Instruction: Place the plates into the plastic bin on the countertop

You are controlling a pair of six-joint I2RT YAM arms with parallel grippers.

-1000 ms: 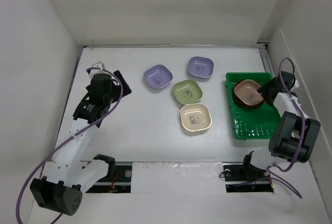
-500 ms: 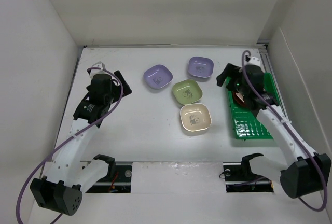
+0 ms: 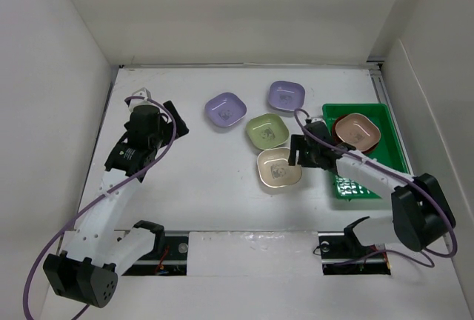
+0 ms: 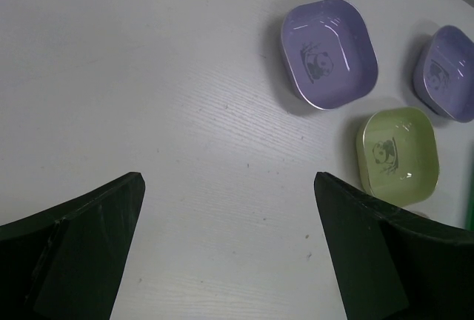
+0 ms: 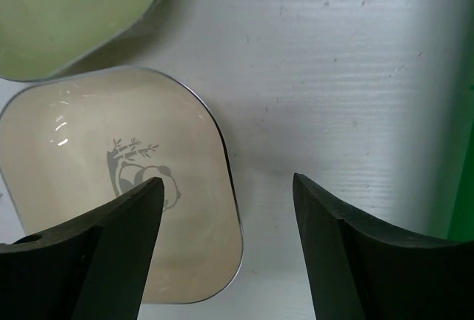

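The green plastic bin (image 3: 366, 179) stands at the right of the white countertop (image 3: 207, 179). A pinkish-tan dish (image 3: 357, 130) lies in its far end on top of a red-orange plate (image 3: 341, 139). Two lavender dishes (image 3: 225, 109) (image 3: 286, 95), a green dish (image 3: 267, 130) and a cream dish (image 3: 279, 169) lie on the counter. My right gripper (image 3: 298, 152) is open over the cream dish's right rim (image 5: 222, 179), one finger above the dish, the other above bare counter. My left gripper (image 3: 172, 120) is open and empty at the far left, above bare counter (image 4: 222, 209).
White walls bound the counter on the left, back and right. In the left wrist view one lavender dish (image 4: 329, 52), the second lavender dish (image 4: 448, 72) and the green dish (image 4: 398, 152) lie ahead to the right.
My right arm has swung left from over the bin to the cream dish, leaving the pinkish-tan dish lying in the bin. The left arm has not moved.
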